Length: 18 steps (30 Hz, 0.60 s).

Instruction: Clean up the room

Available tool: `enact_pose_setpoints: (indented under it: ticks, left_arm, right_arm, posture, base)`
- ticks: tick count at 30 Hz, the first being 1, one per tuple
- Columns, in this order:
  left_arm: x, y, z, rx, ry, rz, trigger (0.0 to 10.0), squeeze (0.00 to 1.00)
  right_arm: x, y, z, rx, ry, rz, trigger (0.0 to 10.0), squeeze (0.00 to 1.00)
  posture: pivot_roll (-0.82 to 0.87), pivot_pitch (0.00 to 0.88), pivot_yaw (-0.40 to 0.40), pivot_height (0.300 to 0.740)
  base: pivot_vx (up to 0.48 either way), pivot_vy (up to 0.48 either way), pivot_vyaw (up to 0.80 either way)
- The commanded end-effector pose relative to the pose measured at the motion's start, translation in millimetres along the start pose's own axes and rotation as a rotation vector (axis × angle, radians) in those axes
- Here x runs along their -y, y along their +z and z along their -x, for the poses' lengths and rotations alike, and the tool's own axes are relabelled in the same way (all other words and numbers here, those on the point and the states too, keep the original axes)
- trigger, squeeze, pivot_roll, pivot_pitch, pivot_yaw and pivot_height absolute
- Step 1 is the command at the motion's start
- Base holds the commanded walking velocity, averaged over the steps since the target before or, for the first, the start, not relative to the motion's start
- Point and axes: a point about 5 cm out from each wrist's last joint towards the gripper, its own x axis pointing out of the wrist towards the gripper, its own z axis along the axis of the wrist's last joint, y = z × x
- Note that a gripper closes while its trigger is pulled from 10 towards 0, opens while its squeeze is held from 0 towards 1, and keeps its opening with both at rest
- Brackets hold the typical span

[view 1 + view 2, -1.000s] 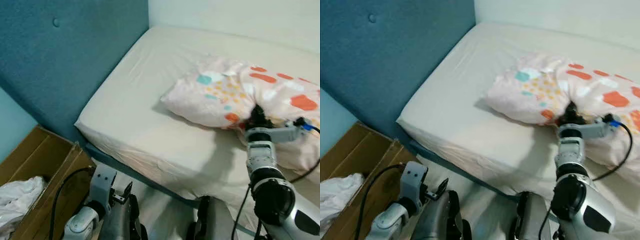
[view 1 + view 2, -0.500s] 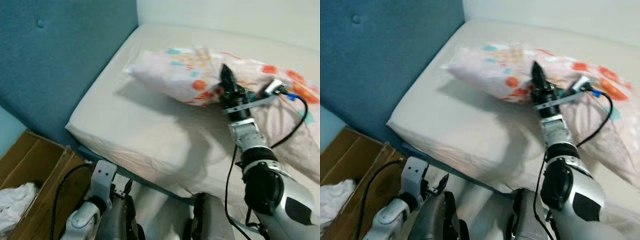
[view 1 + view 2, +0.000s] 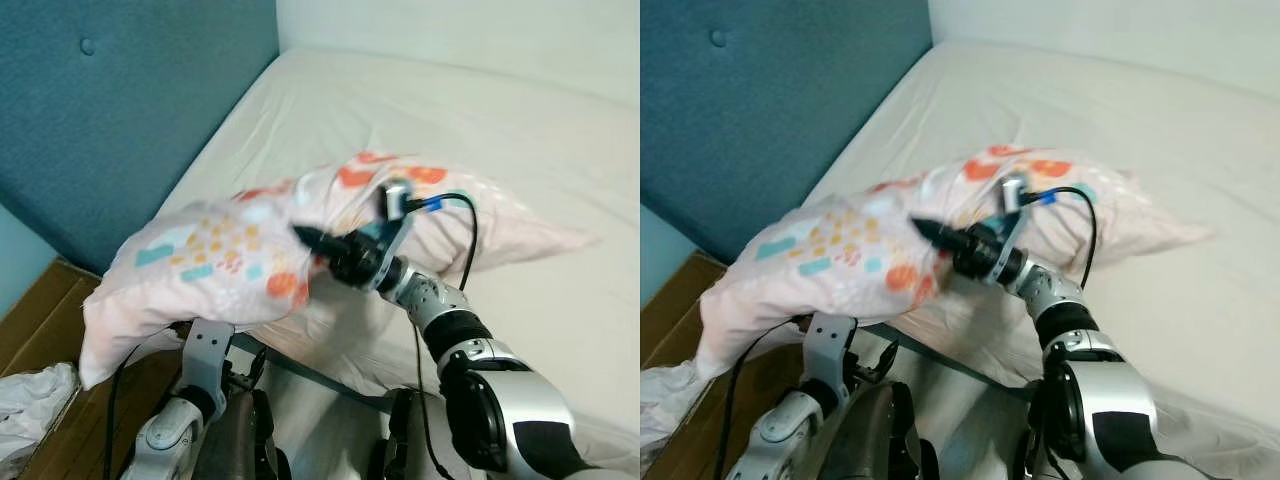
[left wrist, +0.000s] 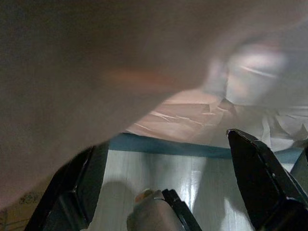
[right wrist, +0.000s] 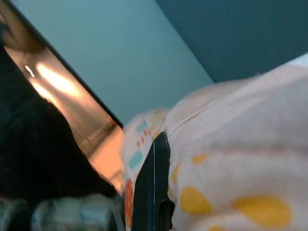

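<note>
A pale pink pillow (image 3: 220, 262) with orange, yellow and teal spots lies stretched over the near left corner of the cream bed (image 3: 560, 130). Its left end hangs off the mattress edge above my left arm (image 3: 200, 370). My right gripper (image 3: 308, 238) reaches leftward across the pillow's middle and is shut on a fold of its cover; in the right wrist view its fingers (image 5: 155, 183) are pressed together against the spotted fabric. My left gripper (image 4: 161, 144) sits low beside the bed frame under the hanging pillow, open with nothing between its fingers.
A dark blue padded headboard (image 3: 130, 110) rises along the left side of the bed. A brown cardboard box (image 3: 40, 310) holding white cloth (image 3: 28, 392) stands on the floor at the lower left. The blue bed base edge (image 4: 163, 144) runs just ahead of my left gripper.
My right gripper has swung the pillow from the middle of the bed leftward and toward me, so it now overhangs the near left corner. The left arm has stayed low.
</note>
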Motion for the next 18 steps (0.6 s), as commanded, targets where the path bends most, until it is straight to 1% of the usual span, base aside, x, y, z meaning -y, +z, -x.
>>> enact_pose_setpoints:
  ticks: [1, 2, 3, 4, 5, 6, 7, 8, 9, 10, 11, 12, 13, 14, 15, 16, 17, 18]
  left_arm:
    - [2.8, -8.4, 3.1, -0.027, 0.004, 0.025, 10.0, 0.0]
    - [3.3, -8.8, 3.1, -0.028, 0.004, 0.027, 10.0, 0.0]
    - [3.3, -8.8, 3.1, -0.028, 0.004, 0.027, 10.0, 0.0]
    - [4.7, -9.3, 2.8, -0.029, 0.0, 0.029, 10.0, 0.0]
    - [5.9, -9.6, 2.2, -0.029, -0.003, 0.031, 10.0, 0.0]
    - [6.9, -9.5, 1.6, -0.029, -0.005, 0.032, 10.0, 0.0]
    - [7.5, -9.0, 0.4, -0.028, -0.008, 0.033, 10.0, 0.0]
    - [7.5, -9.0, 0.4, -0.028, -0.008, 0.033, 10.0, 0.0]
    - [7.7, -8.6, -0.3, -0.027, -0.01, 0.033, 10.0, 0.0]
    - [7.8, -8.2, -1.7, -0.026, -0.012, 0.034, 10.0, 0.0]
    - [7.8, -7.9, -2.7, -0.026, -0.013, 0.034, 10.0, 0.0]
    - [7.8, -7.9, -2.7, -0.026, -0.013, 0.034, 10.0, 0.0]
    - [7.8, -7.6, -3.8, -0.025, -0.015, 0.035, 10.0, 0.0]
    - [7.8, -7.6, -3.8, -0.025, -0.015, 0.035, 10.0, 0.0]
    - [8.1, -7.2, -4.7, -0.024, -0.018, 0.035, 10.0, 0.0]
    - [8.1, -7.2, -4.7, -0.024, -0.018, 0.035, 10.0, 0.0]
    - [8.3, -7.0, -5.3, -0.024, -0.019, 0.036, 10.0, 0.0]
    - [9.1, -7.1, -6.1, -0.024, -0.023, 0.036, 10.0, 0.0]
  right_arm:
    - [12.2, -12.1, 23.4, -0.221, -0.223, 0.122, 0.0, 0.0]
    - [19.3, -10.0, 35.9, -0.276, -0.357, 0.17, 0.0, 0.0]
    - [19.3, -10.0, 35.9, -0.276, -0.357, 0.17, 0.0, 0.0]
    - [29.2, -5.8, 56.3, -0.345, -0.567, 0.224, 0.0, 0.0]
    - [35.8, -1.5, 74.3, -0.393, -0.737, 0.264, 0.0, 0.0]
    - [40.1, 2.6, 90.4, -0.423, -0.881, 0.283, 0.0, 0.0]
    - [43.1, 6.5, 110.7, -0.456, -1.042, 0.303, 0.0, 0.0]
    - [43.1, 6.5, 110.7, -0.456, -1.042, 0.303, 0.0, 0.0]
    - [43.9, 8.7, 122.3, -0.473, -1.131, 0.312, 0.0, 0.0]
    - [44.1, 15.3, 142.1, -0.457, -1.288, 0.338, 0.0, 0.0]
    - [43.3, 19.9, 154.7, -0.442, -1.389, 0.357, 0.0, 0.0]
    - [43.3, 19.9, 154.7, -0.442, -1.389, 0.357, 0.0, 0.0]
    - [41.8, 28.2, 165.0, -0.402, -1.472, 0.405, 0.0, 0.0]
    - [41.8, 28.2, 165.0, -0.402, -1.472, 0.405, 0.0, 0.0]
    - [39.8, 40.2, 171.0, -0.282, -1.532, 0.448, 0.0, 0.0]
    - [39.8, 40.2, 171.0, -0.282, -1.532, 0.448, 0.0, 0.0]
    - [38.1, 47.7, 173.3, -0.198, -1.555, 0.474, 0.0, 0.0]
    - [35.8, 56.8, 175.3, -0.145, -1.591, 0.554, 0.0, 0.0]
  posture:
    - [0.15, 0.282, -0.025, 0.591]
    - [0.15, 0.282, -0.025, 0.591]
    - [0.15, 0.282, -0.025, 0.591]
    - [0.15, 0.282, -0.025, 0.591]
    - [0.14, 0.28, -0.021, 0.591]
    - [0.14, 0.28, -0.021, 0.591]
    - [0.13, 0.277, -0.016, 0.591]
    - [0.13, 0.277, -0.016, 0.591]
    - [0.13, 0.277, -0.016, 0.591]
    - [0.13, 0.276, -0.013, 0.591]
    - [0.13, 0.276, -0.013, 0.591]
    - [0.13, 0.276, -0.013, 0.591]
    - [0.13, 0.275, -0.01, 0.591]
    - [0.13, 0.275, -0.01, 0.591]
    - [0.13, 0.273, -0.01, 0.591]
    - [0.13, 0.273, -0.01, 0.591]
    - [0.13, 0.273, -0.01, 0.591]
    - [0.12, 0.267, -0.009, 0.591]
  base:
    - [0.0, 0.0, 0.0]
    - [0.0, 0.0, 0.0]
    - [0.0, 0.0, 0.0]
    - [0.0, 0.0, 0.0]
    - [0.0, 0.0, 0.0]
    - [0.0, 0.0, 0.0]
    - [0.0, 0.0, 0.0]
    - [0.0, 0.0, 0.0]
    - [0.0, 0.0, 0.0]
    - [0.0, 0.0, 0.0]
    - [0.0, 0.0, 0.0]
    - [0.0, 0.0, 0.0]
    - [0.0, 0.0, 0.0]
    - [0.0, 0.0, 0.0]
    - [0.0, 0.0, 0.0]
    - [0.0, 0.0, 0.0]
    - [0.0, 0.0, 0.0]
    - [0.0, 0.0, 0.0]
